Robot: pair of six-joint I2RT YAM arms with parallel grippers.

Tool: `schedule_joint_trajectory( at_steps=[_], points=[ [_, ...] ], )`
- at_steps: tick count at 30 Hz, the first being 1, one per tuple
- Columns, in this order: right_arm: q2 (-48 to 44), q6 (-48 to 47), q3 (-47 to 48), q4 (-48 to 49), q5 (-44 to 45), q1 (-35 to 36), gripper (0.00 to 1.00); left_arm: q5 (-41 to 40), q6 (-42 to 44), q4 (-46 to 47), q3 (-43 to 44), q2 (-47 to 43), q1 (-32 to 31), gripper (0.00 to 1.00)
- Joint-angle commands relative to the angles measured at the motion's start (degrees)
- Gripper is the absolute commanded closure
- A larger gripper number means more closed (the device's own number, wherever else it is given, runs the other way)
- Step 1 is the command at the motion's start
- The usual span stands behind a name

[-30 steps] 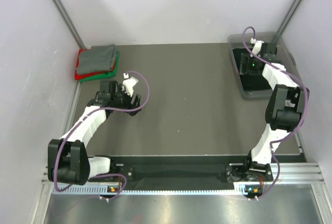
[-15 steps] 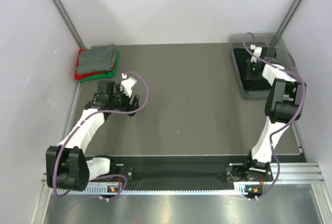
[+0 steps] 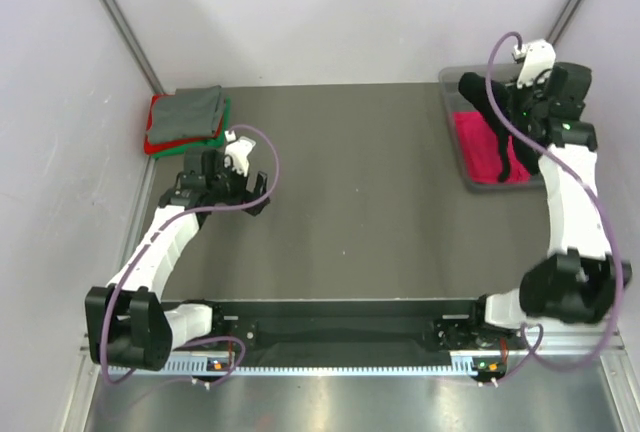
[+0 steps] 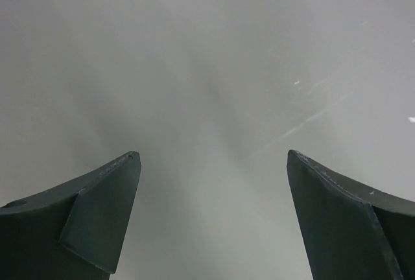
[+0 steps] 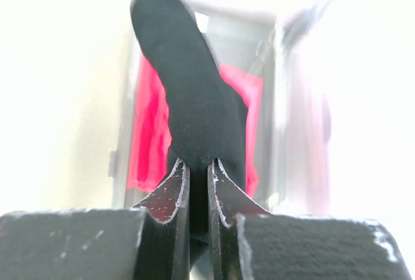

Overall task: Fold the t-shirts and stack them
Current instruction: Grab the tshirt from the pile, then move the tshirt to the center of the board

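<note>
**Black tee held up over the bin, three folded tees stacked at the far left**

The dark grey table fills the middle of the overhead view, between pale walls. Its broad centre carries no cloth.

The right arm reaches up the right side to the far right corner. The left arm bends toward the far left part of the table.

In the far right corner sits the clear plastic bin. The hot-pink t-shirt lies crumpled inside it and covers most of the bin floor that shows.

The black t-shirt hangs above the bin as a long, narrow drape. Its lower end trails down over the pink cloth. Whether that end touches the pink cloth cannot be told.

At the far left edge lies a folded stack. The grey t-shirt is on top, the red t-shirt shows beneath it along the left and near edges, and the green t-shirt peeks out at the right side.

The right claw is pressed together on a fold of the black t-shirt, and the wrist view shows cloth pinched in the narrow slit between its fingers.

The left claw is spread wide and holds nothing. It sits near the folded stack, apart from it, with only a pale blurred surface between its fingers.
</note>
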Motion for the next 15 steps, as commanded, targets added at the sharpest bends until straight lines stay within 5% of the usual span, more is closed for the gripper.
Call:
schedule_joint_trajectory(
  at_steps=[1,7,13,15],
  points=[
    [-9.5,-10.7,3.8,-3.5,-5.1,5.3,1.00,4.5,-2.0,-7.0,8.6,-0.1,0.4,0.01],
    [-17.3,-17.8,0.4,-9.0,-2.4,23.8,1.00,17.0,-1.0,-15.6,15.8,1.6,0.4,0.01],
    [-13.3,-13.6,2.7,-7.9,-7.6,27.6,0.99,20.5,2.5,-22.0,17.7,2.7,0.4,0.18],
    [-10.9,-12.2,1.5,-3.7,-6.9,27.5,0.86,17.0,2.3,-20.9,16.4,0.8,0.4,0.21]
  ],
)
